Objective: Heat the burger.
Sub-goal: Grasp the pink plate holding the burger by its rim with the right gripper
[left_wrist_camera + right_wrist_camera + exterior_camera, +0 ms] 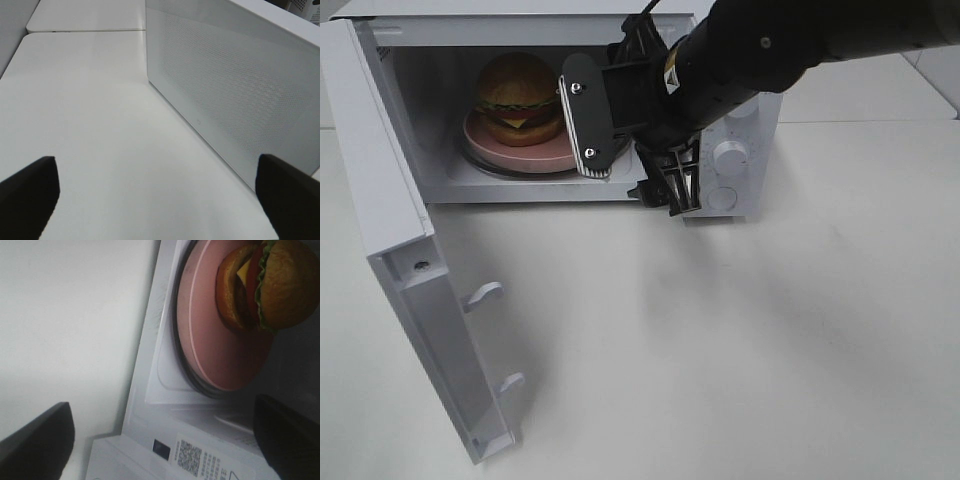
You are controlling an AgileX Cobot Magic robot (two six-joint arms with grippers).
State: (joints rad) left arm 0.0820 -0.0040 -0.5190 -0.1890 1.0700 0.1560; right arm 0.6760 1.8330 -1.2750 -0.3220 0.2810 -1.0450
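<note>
— Pink plate (485, 152) sitting on the turntable inside the microwave (745, 120), and the burger (518, 97) is sitting on it, bun up. You seeing that?

— I am. The burger is resting deep in the cavity, toward the left of it, and the right gripper (635, 165) is hovering at the mouth of the opening, just in front of the plate's right edge.

— Is it gripping anything?

— No. Its fingers are standing spread wide with nothing between them. In the wrist view the two dark fingertips (37, 437) are sitting far apart, and the plate and burger (267, 285) are lying beyond them, inside, not between them.

— So the burger is not looking done with. What is the next move turning on?

— The plate with the burger, I'd say. The door is hanging fully open, hinged at the left and swinging out toward us. It is lying well to the left of the right gripper, clear of the opening.

— And the left gripper (160, 200)?

— It is out of the high view, fingers also spread and empty, looking along the perforated white panel of the door (235, 95) from its outer side. It is looking like the nearer arm for pushing the door shut.
</note>
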